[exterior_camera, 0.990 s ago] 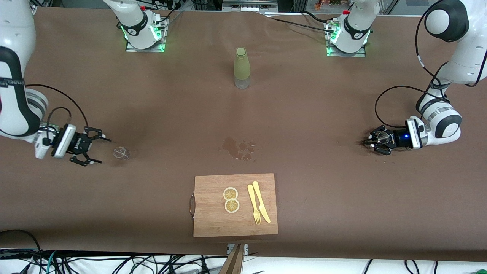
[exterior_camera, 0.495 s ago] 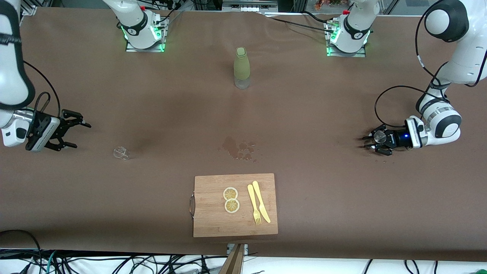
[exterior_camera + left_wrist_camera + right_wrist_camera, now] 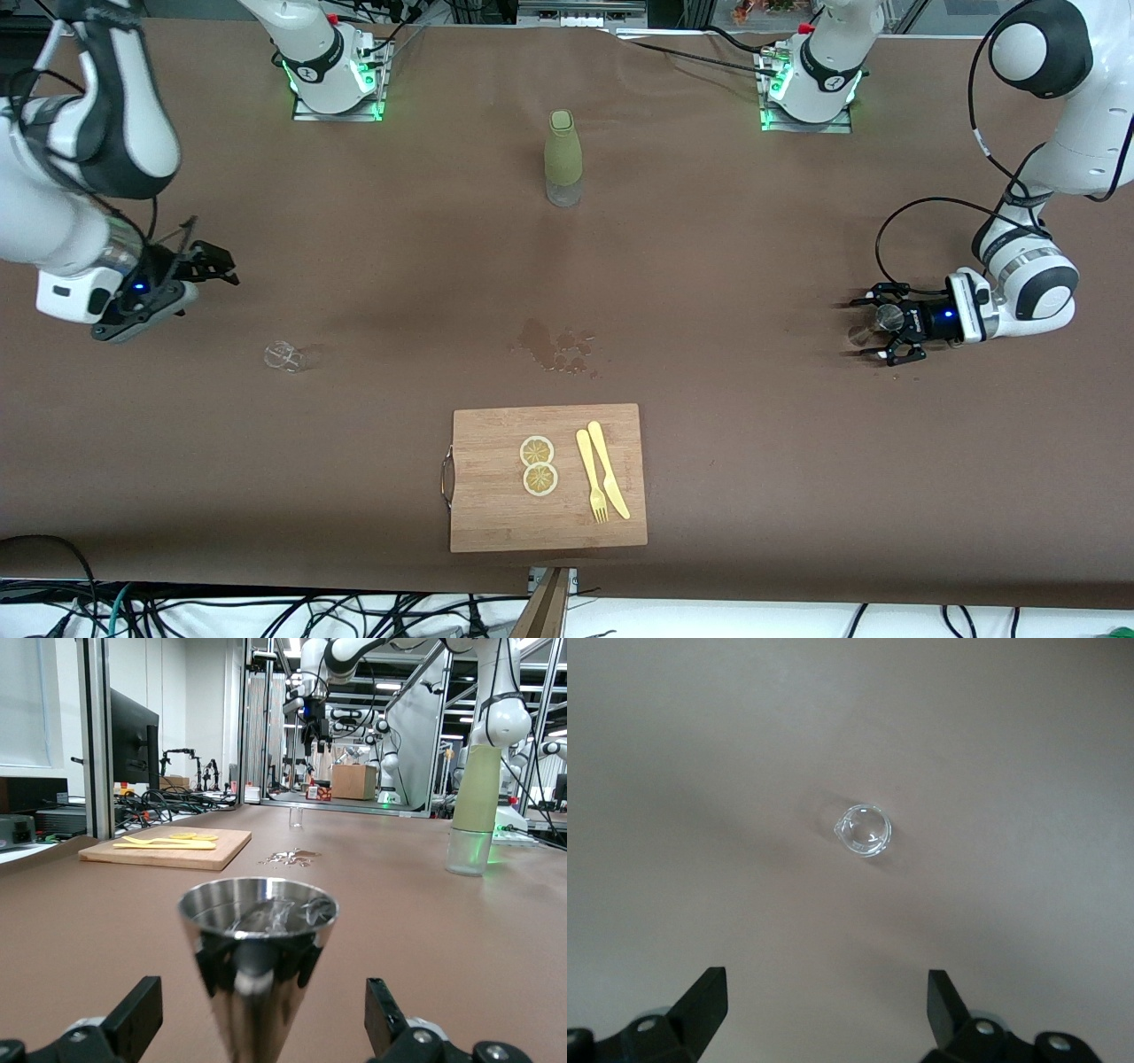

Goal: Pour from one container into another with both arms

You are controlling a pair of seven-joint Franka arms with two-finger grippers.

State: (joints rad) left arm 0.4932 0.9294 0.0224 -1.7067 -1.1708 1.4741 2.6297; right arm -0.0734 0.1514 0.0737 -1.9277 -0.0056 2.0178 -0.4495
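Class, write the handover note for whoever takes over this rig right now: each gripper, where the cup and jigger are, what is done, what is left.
Left gripper: open, low at the left arm's end of the table, fingers on either side of the steel jigger, which stands upright on the table with no grip on it.
Right gripper: open, holding nothing, raised above the table at the right arm's end.
Glass cup: standing alone on the table near the right gripper.
Done: both containers set down; a wet patch lies mid-table.
Left: apparently only pulling the arms clear.
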